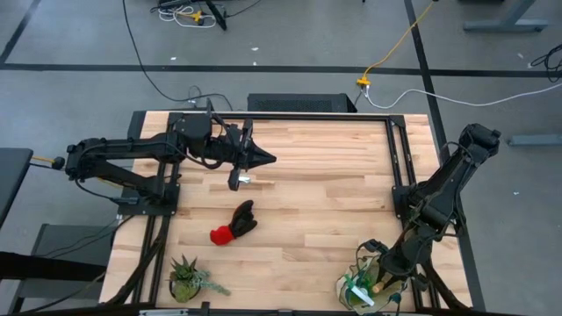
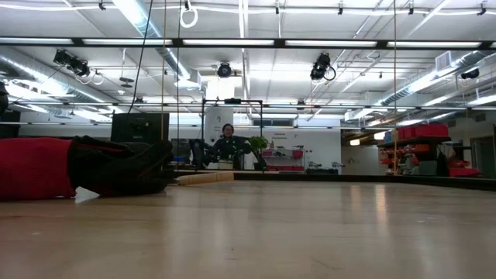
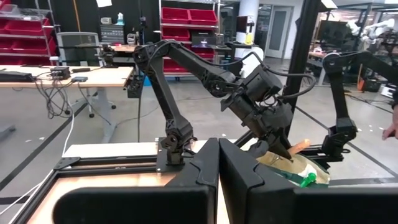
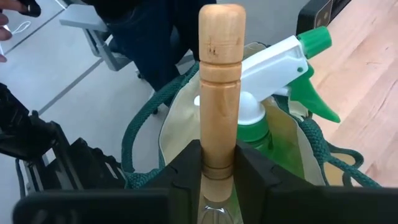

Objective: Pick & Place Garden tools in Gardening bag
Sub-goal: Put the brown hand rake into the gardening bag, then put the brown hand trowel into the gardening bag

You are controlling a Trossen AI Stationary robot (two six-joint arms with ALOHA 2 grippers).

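The right gripper (image 4: 219, 171) is clasping a wooden-handled tool (image 4: 221, 74) between its 2 fingers, handle end pointing away from the wrist and metal end hidden below the jaws. It is holding the tool directly over the round mouth of the gardening bag (image 4: 180, 124), presumably so the piece can drop straight in rather than catch on the green trim. Just beyond the jaws, a green-and-white spray bottle (image 4: 273, 81) is already standing inside the bag (its trigger is sticking up past the rim). In the high view the bag (image 1: 351, 283) is sitting under this gripper at the table's near right corner.

The left gripper (image 1: 263, 159) is waiting over the far left part of the table with its fingers (image 3: 205, 168) pressed together on nothing. A second wooden-handled tool (image 1: 250, 182) is lying just below those jaws, probably the next pick. The red-and-black glove pair (image 1: 234, 225) is lying on the table (image 1: 334, 184) nearer the middle, well apart from both grippers. A small potted plant (image 1: 186, 276) is standing at the near left corner.
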